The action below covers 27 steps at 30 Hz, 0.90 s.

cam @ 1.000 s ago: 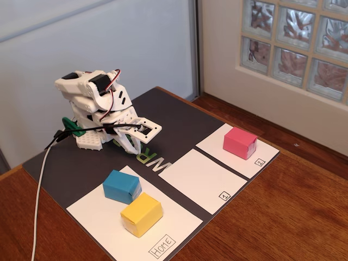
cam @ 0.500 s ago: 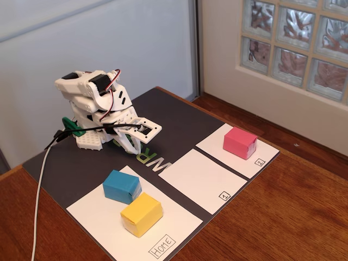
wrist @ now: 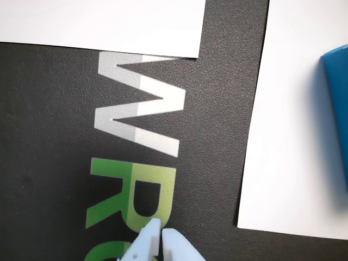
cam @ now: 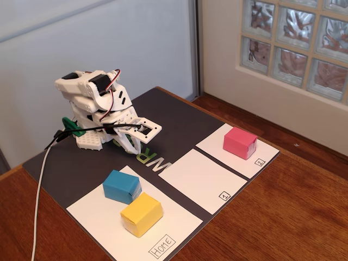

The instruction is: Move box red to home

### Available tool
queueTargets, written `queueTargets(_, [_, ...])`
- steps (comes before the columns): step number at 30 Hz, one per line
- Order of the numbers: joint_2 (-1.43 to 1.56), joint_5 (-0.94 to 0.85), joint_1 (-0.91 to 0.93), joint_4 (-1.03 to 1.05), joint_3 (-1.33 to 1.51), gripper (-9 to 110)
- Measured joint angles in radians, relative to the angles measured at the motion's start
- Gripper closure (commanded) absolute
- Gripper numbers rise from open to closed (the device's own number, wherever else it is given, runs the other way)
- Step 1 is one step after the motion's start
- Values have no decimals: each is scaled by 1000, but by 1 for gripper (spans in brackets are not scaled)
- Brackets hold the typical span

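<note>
The pinkish-red box (cam: pixel 240 142) stands on the small white rectangle marked 2 at the right of the dark mat in the fixed view. The large white Home sheet (cam: pixel 98 217) lies at the front left, with a blue box (cam: pixel 122 186) and a yellow box (cam: pixel 141 213) on it. My white arm is folded at the back left, and its gripper (cam: pixel 132 148) hangs low over the mat's lettering, far from the red box. In the wrist view the gripper (wrist: pixel 161 235) is shut with nothing between its fingertips, and the blue box (wrist: pixel 337 109) shows at the right edge.
A white rectangle marked 1 (cam: pixel 201 179) lies between the Home sheet and the one marked 2. A white cable (cam: pixel 37 201) runs from the arm's base off the table's front left. A glass-block window and wall stand behind, right.
</note>
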Motion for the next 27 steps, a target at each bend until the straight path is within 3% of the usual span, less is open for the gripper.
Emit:
queueTargets(13, [0,0,0,0,0,102])
queueTargets(19, [0,-52,156,0,-5,102])
queueTargets(27, [0,-92,158,-5,-35,102])
